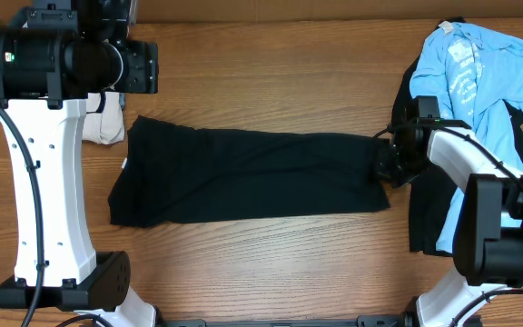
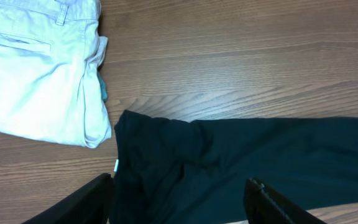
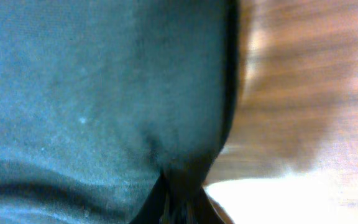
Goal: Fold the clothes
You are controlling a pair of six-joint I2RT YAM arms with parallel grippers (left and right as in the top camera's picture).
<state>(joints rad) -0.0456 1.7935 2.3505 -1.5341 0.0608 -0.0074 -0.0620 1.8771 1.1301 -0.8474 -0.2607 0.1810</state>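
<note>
Right gripper (image 1: 390, 162): clamped on the right end of the black T-shirt (image 1: 243, 177).
Shirt axis: laid left to right across mid-table, running leftward from that grip.
Left gripper (image 2: 179, 194): spread wide, nothing held, poised over the shirt's left end.

- The left arm (image 1: 48, 182) stretches forward from its base with the wrist held high. The left gripper (image 2: 179, 202) has its jaws spread wide.
- The right arm (image 1: 457, 154) bends inward with the wrist low. The right gripper (image 1: 387, 162) has its jaws pinched tight on the black T-shirt (image 3: 104, 93) edge bunched between them.
</note>
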